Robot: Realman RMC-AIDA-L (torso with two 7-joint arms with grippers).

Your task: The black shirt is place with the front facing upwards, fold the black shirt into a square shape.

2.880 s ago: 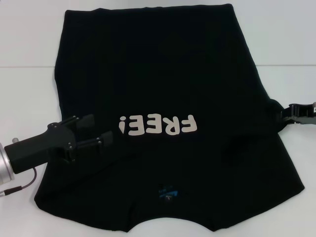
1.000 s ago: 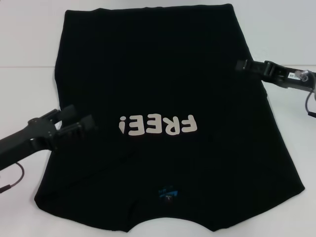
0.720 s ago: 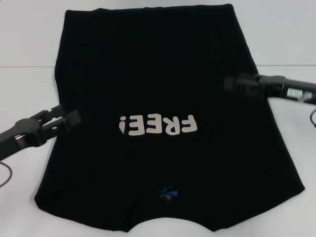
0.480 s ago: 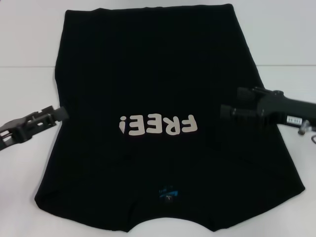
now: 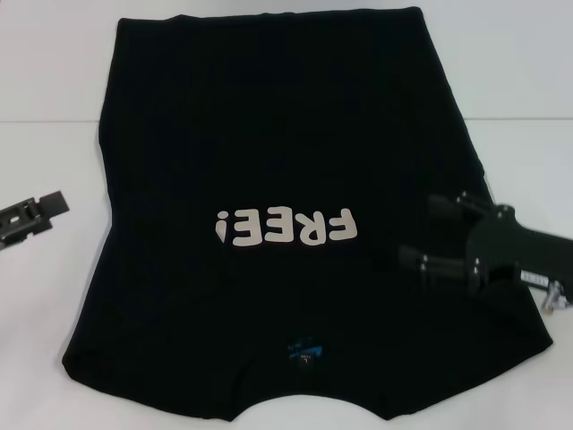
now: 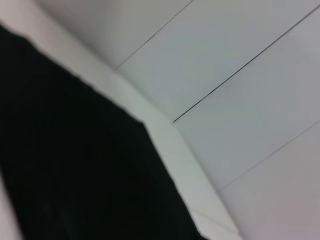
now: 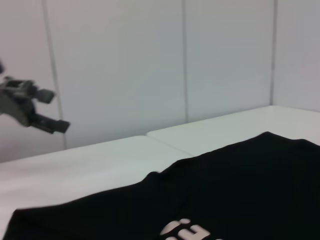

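Observation:
The black shirt [image 5: 269, 143] lies flat on the white table [image 5: 45, 296], front up, its sides folded in. The whitish letters "FREE!" [image 5: 286, 228] show at its middle and the blue neck label [image 5: 304, 351] is near the front edge. My right gripper [image 5: 425, 235] is open and empty, hovering over the shirt's right side beside the letters. My left gripper [image 5: 49, 208] is off the shirt at the far left edge of the head view. It also shows in the right wrist view [image 7: 55, 110], open and empty. The shirt also shows in the left wrist view [image 6: 75, 165] and the right wrist view [image 7: 225, 185].
Bare white table lies to the left [image 5: 45, 72] and right [image 5: 528, 72] of the shirt. A seam [image 5: 54, 121] runs across the tabletop. A pale panelled wall [image 7: 150, 65] stands behind the table.
My left gripper has pulled back to the left, off the shirt. My right gripper has swung in from the right edge, over the shirt and toward the near side.

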